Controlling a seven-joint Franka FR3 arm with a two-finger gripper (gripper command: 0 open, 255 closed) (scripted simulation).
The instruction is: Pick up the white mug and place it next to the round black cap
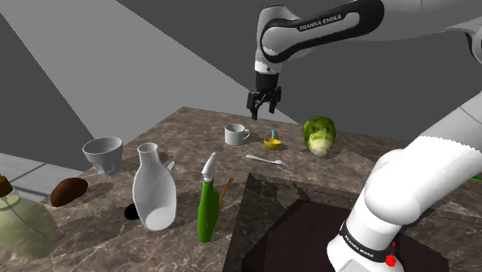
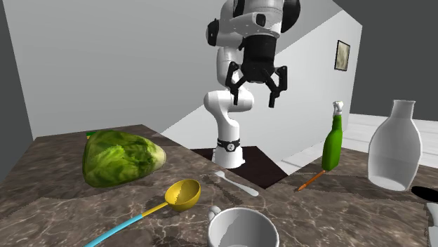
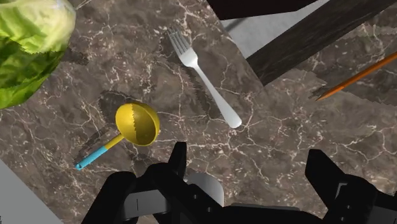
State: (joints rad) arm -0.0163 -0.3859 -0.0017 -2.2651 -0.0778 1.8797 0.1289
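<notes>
Hovering above the white mug (image 1: 235, 134), the gripper (image 1: 263, 113) holds nothing, its fingers spread wide apart. The mug stands upright on the marbled surface (image 1: 185, 127); a yellow scoop (image 1: 272, 142) lies just beside the mug, and the round black cap (image 1: 131, 210) lies well apart from it.

Mug (image 2: 242, 229): cut by the second exterior view's bottom edge; in the wrist view mostly behind the gripper (image 3: 248, 156). Cap (image 1: 130, 210): partly behind the white bottle (image 1: 154, 197) in the shoulder view. Lettuce (image 3: 25, 44): cut off in the wrist view.
</notes>
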